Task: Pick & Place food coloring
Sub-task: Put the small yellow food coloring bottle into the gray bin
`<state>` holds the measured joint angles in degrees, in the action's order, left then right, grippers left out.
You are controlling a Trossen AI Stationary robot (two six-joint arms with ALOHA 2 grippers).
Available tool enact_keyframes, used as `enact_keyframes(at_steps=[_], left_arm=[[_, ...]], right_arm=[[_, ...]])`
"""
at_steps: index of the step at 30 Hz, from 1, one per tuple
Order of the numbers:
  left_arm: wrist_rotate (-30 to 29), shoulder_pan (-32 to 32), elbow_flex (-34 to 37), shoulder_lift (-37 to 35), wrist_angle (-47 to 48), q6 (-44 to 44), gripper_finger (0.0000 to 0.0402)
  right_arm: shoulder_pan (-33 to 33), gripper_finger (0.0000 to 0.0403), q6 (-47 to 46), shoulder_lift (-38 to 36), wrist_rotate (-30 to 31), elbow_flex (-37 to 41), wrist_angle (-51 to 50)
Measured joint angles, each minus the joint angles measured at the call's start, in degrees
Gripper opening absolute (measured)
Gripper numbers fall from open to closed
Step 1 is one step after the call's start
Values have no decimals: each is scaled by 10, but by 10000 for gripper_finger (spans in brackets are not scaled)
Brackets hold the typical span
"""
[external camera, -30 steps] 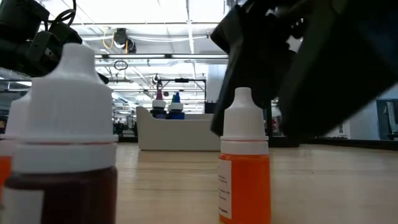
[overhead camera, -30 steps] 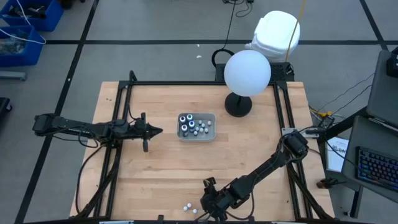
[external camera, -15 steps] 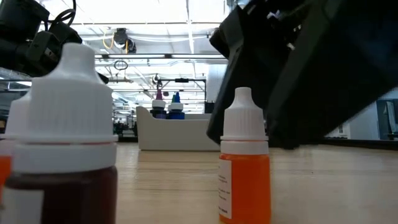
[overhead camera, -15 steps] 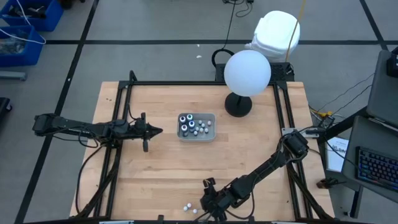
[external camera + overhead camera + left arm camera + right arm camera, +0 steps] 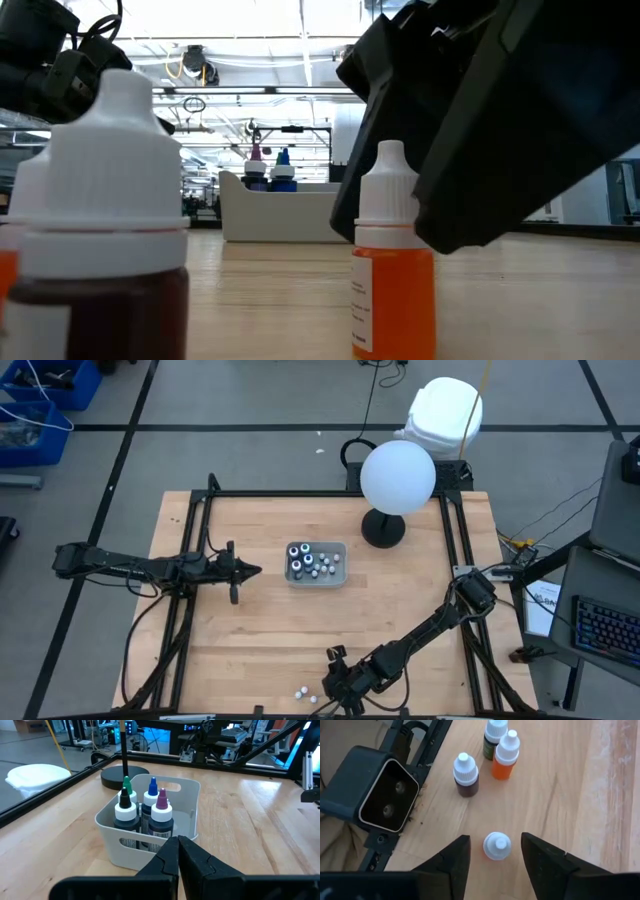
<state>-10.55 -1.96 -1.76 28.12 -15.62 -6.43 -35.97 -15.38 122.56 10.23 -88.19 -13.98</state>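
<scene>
Food coloring, loose bottles: four stand upright on the worktop (image 5: 270,630) near its front edge. An orange bottle (image 5: 497,845) with a white cap sits between the spread fingers (image 5: 545,861) of the right hand (image 5: 496,855), not gripped; in the low view the same bottle (image 5: 392,262) shows with the dark hand over its cap. Three more white-capped bottles (image 5: 465,775) stand a little beyond it, near a black camera block (image 5: 375,790).
Food coloring, stored bottles (image 5: 142,810): upright in the grey tray (image 5: 316,563) at mid-worktop.
Left hand (image 5: 177,851): fingers pressed together, holding nothing, hanging just beside the tray.
White globe lamp (image 5: 397,477): at the back of the worktop.
</scene>
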Motion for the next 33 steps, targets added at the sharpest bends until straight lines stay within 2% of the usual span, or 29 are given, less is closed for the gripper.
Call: enact_keyframes(at_steps=[17,22,33], left_arm=[[0,0,0,0,0,5,12],[0,0,0,0,0,3,12],[0,0,0,0,5,3,12]], right_arm=[[2,78,1,0,1,0,1],[3,55,34,0,1,0,13],[16,56,73,-54,2,0,26]])
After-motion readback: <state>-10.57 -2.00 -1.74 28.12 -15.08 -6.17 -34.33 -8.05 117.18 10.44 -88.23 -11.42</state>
